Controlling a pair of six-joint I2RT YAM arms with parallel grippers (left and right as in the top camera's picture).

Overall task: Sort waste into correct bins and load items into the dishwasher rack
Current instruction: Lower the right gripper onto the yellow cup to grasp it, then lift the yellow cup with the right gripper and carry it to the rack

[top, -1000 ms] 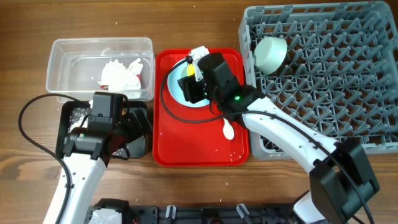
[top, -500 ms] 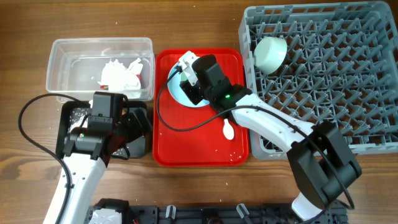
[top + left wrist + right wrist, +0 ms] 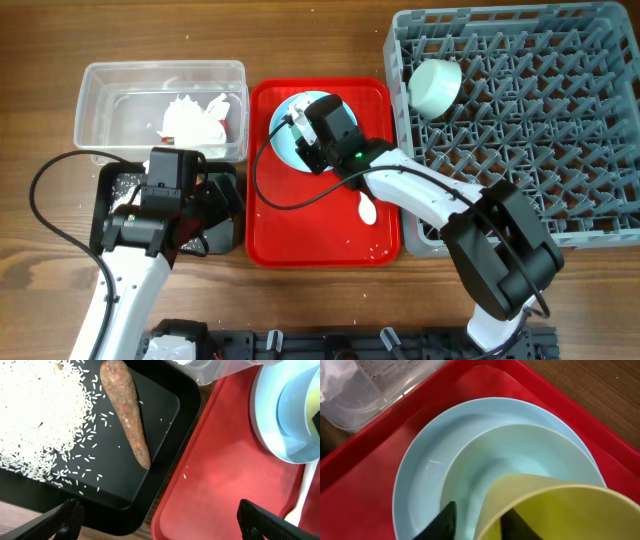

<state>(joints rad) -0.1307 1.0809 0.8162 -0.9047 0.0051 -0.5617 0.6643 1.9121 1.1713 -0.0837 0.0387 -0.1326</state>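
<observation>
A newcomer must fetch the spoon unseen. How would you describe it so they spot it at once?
Find the flat red tray left of the big grey rack. On it, near the light blue plate, lies the spoon: white, slim, the only cutlery.

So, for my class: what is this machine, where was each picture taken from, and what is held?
Two robot arms, left and right, work at a table. One picture looks down from above; the others come from a camera on each wrist. There is a clear tub with tissue, a black tub with rice and a carrot, a red tray, a grey rack. The left gripper is open, empty. The right gripper straddles the rim of the yellow cup; whether it grips is unclear.
</observation>
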